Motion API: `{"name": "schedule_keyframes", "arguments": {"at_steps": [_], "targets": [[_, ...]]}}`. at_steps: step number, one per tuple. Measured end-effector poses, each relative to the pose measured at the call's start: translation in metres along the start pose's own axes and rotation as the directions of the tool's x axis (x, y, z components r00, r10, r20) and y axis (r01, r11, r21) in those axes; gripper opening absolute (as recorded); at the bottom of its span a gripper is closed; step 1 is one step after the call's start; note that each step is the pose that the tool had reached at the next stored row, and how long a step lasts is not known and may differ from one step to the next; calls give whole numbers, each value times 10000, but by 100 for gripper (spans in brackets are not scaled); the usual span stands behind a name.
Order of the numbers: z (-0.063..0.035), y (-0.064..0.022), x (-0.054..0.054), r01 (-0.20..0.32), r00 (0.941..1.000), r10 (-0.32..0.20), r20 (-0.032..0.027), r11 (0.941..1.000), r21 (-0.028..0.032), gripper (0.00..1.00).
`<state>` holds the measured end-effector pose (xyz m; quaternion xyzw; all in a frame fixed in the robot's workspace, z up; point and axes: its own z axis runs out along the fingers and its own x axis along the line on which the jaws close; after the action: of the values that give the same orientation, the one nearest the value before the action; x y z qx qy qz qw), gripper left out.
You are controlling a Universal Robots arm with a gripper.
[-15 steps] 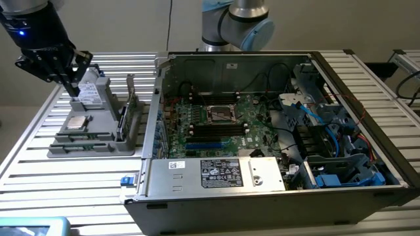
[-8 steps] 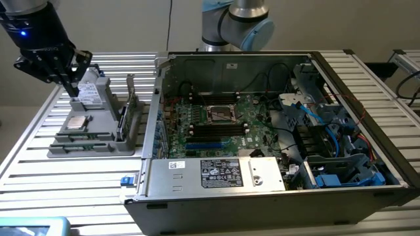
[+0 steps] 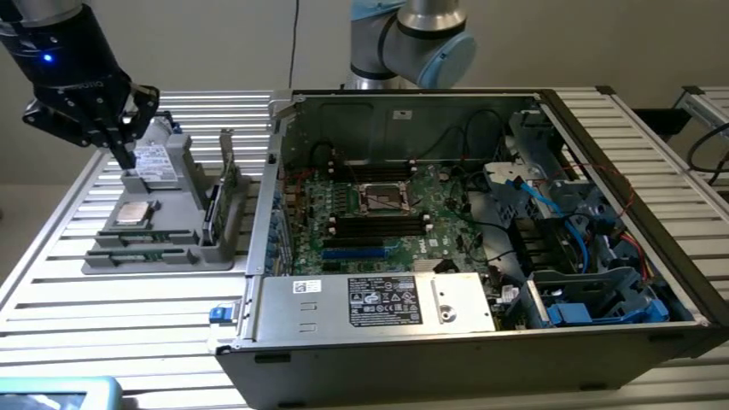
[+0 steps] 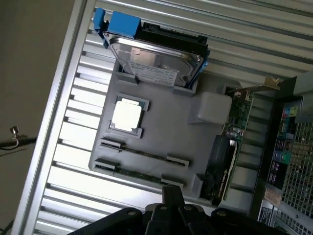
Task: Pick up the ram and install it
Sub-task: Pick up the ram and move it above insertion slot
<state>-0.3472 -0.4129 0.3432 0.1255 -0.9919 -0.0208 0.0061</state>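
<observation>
You are looking at a surface carrying a tray on the exterior view's left, with an open computer case sitting just beside it on the right. In the tray, the hard drive is standing at the far end, the processor mid-tray and the ram at the near end. A card is standing along the case side. Your gripper is hanging over the tray's near end.

Looking across a slatted aluminium table, glare bright along its rails. Backed by a plain beige wall, crossed by one thin black cable. Off to the exterior view's right, another aluminium frame. Past the table's edge, dull tan floor.
</observation>
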Motion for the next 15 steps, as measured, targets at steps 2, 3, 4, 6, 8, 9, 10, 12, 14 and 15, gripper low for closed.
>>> {"name": "schedule_keyframes", "arguments": {"at_steps": [2,3,4,6,8,9,10,12,14,15], "targets": [[2,0,0,359,9994,-359,-17,9994,2,11],[3,0,0,539,9985,-539,-25,9985,4,11],[3,0,0,718,9974,-718,-33,9974,4,11],[4,0,0,1081,9941,-1081,-48,9941,5,11],[5,0,0,1437,9896,-1437,-63,9896,5,11],[5,0,0,1616,9868,-1616,-71,9869,6,11],[5,0,0,1809,9835,-1809,-79,9835,5,11],[5,0,0,2161,9763,-2161,-95,9764,5,11],[5,0,0,2521,9677,-2520,-111,9677,3,11],[5,0,0,2695,9629,-2694,-119,9630,2,11]]}}
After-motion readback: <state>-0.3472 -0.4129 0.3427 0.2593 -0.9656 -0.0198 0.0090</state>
